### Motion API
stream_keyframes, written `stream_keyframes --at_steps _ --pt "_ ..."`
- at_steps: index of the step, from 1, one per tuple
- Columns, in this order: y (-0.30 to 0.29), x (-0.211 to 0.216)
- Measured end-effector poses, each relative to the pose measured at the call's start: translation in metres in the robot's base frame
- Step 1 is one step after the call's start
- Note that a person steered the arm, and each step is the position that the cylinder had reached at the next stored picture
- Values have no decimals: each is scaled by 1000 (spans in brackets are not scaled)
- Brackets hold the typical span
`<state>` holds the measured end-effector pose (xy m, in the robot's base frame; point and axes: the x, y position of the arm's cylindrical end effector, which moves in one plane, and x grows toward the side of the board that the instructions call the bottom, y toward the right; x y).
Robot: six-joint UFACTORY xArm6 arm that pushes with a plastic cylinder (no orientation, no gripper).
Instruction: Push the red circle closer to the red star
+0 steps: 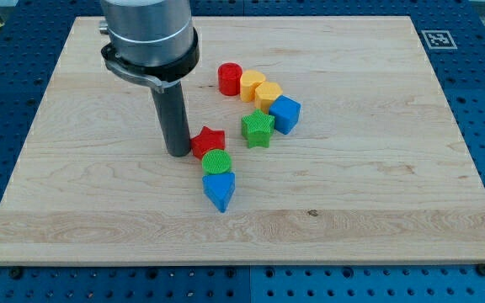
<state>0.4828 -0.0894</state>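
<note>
1. Wooden tabletop carries eight small blocks; the end effector is a dark rod with no jaws, so it holds nothing.
2. My tip rests on the tabletop, just beside the red star, which lies on its right in the view; whether the two touch cannot be told.
3. Red circle stands up and to the right of my tip, well apart from it and from the red star.
4. Green circle lies just below the red star, down and to the right of my tip, touching the star.
5. Blue triangular block sits directly below the green circle, further down from my tip.
6. Right of my tip, a green star stands near the red star.
7. A yellow block, a second yellow block and a blue block run in a line from the red circle down to the right.
</note>
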Motion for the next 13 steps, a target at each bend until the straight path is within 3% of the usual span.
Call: stream_keyframes --at_steps 4,7,8,9,11,13 --pt "11 -3" --pt "1 -105" --pt "8 -120" --pt "27 -125" --pt "67 -206" --pt "102 -208"
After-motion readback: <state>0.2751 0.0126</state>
